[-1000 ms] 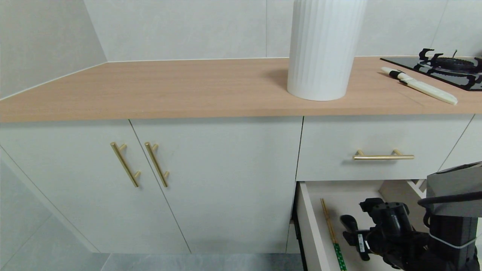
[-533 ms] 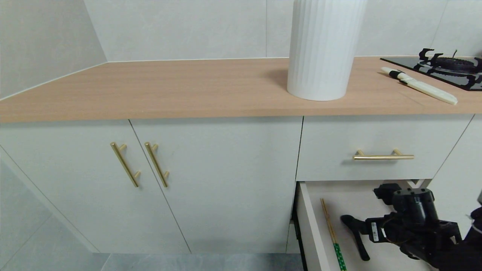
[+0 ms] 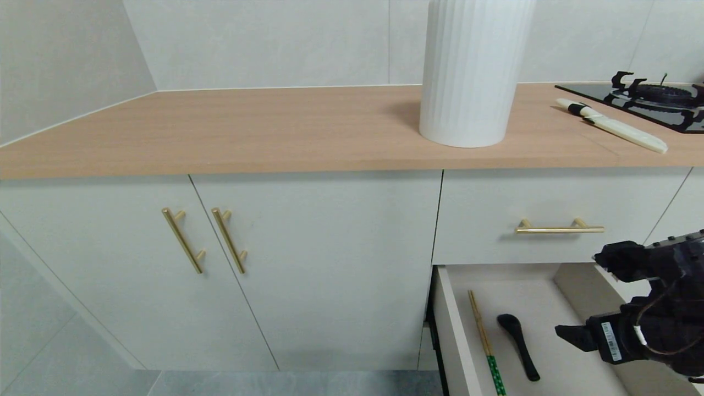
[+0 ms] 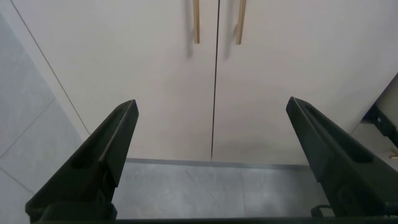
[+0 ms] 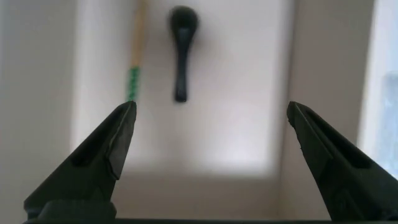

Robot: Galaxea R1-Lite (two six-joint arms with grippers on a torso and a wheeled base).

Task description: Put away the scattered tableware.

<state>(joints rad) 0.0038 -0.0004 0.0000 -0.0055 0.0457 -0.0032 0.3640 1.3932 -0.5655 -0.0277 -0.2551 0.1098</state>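
An open lower drawer [image 3: 456,330] holds a pair of wooden chopsticks [image 3: 485,341] with green ends and a black spoon [image 3: 517,344], lying side by side. In the right wrist view the black spoon [image 5: 181,50] and the chopsticks [image 5: 134,56] lie on the drawer floor beyond my right gripper [image 5: 211,155], which is open with nothing between its fingers. My right gripper [image 3: 599,300] hangs above the drawer's right part. A cream knife [image 3: 613,126] with a black band lies on the wooden counter [image 3: 247,126]. My left gripper [image 4: 214,162] is open, facing the cabinet doors [image 4: 217,74].
A tall white ribbed cylinder [image 3: 470,71] stands on the counter. A black gas hob [image 3: 654,99] sits at the back right. A shut upper drawer with a gold handle [image 3: 560,228] is above the open one. Two cabinet doors with gold handles [image 3: 206,239] are at left.
My right gripper has pulled up and to the right, away from the black spoon, which now lies uncovered on the drawer floor beside the chopsticks.
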